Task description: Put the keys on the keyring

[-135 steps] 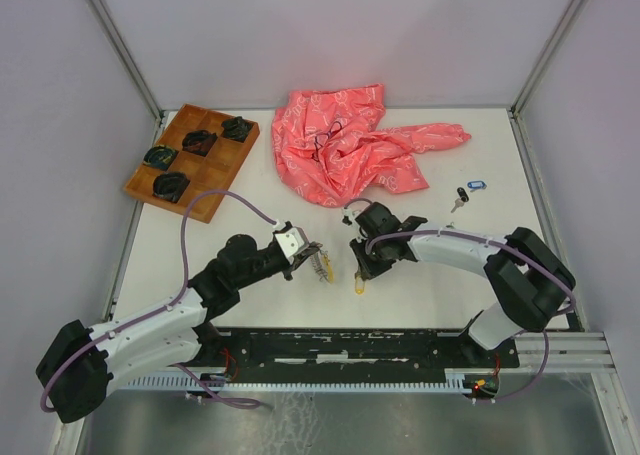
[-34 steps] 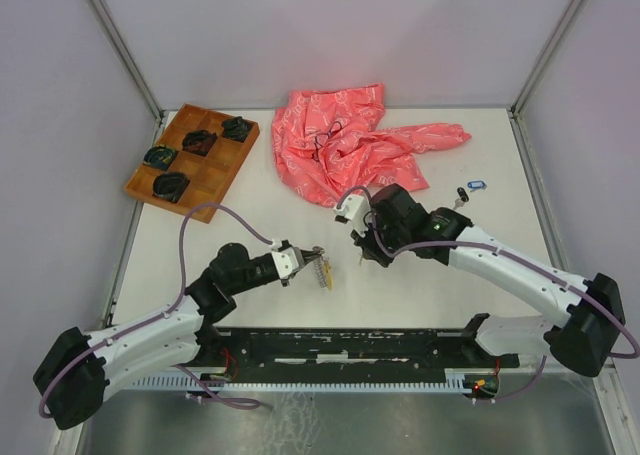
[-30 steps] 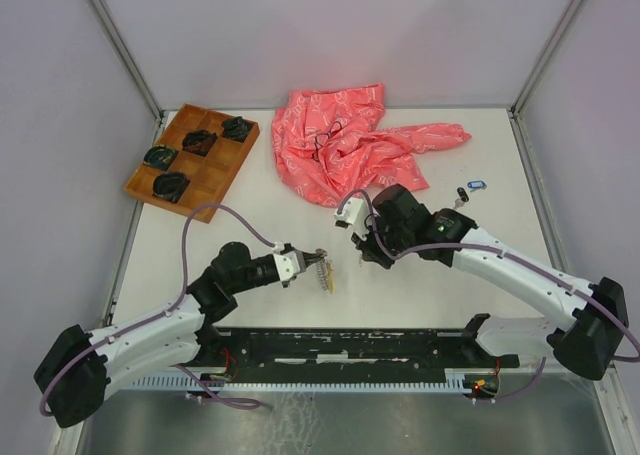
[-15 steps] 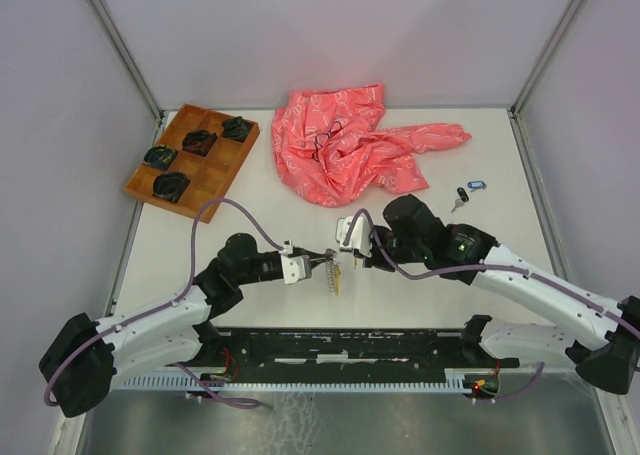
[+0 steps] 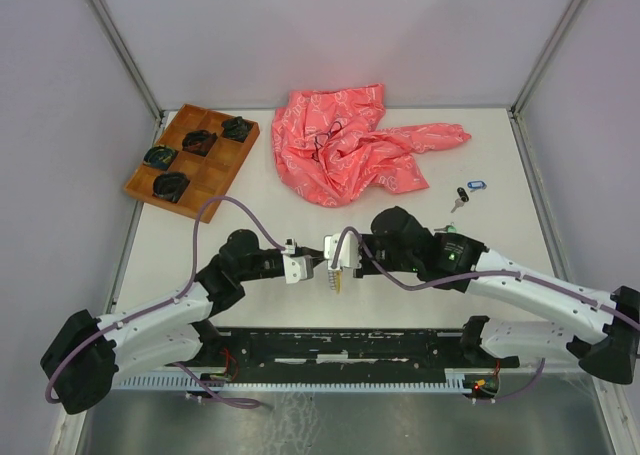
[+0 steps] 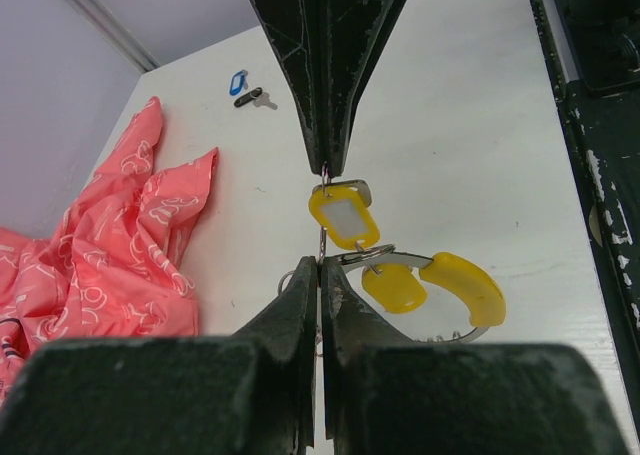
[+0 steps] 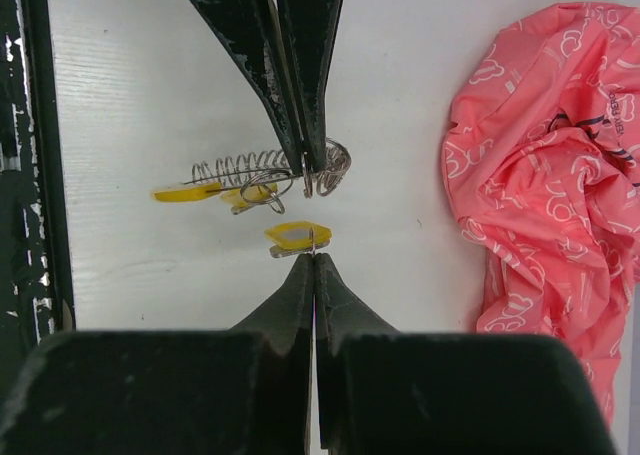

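We see the left gripper point(image 6: 320, 271) pressed fully together, its fingertips pinching a thin wire of the keyring point(image 7: 240, 163). From the right wrist camera the keyring is a grey coil that looks like a stretched spring. Facing it tip to tip, the right gripper point(image 7: 314, 261) is closed just as tight, nipping the small metal loop of a yellow-tagged key point(image 7: 297, 237). That tag hangs in the narrow gap between the two pairs of tips. It is just beside the coil and, as far as we can tell, not threaded onto it. Two other yellow pieces point(image 6: 395, 287) sit beside the keyring on a small split ring that seems to go round the coil, though we cannot be sure of that.

The grippers meet over the table point(image 5: 300, 215), close to its near edge and about midway along it. Well apart from them, toward the right edge, a blue-tagged key point(image 5: 476, 185) and a black-headed key point(image 5: 460, 195) lie just beside each other. A crumpled pink cloth point(image 5: 345, 145) spreads from the middle of the far edge, with a thin dark cord point(image 5: 325, 140) looped on top of it. In the far left corner stands a wooden tray point(image 5: 222, 165) with dark bundles point(image 5: 170, 185) in four of its compartments; we cannot tell what they are.
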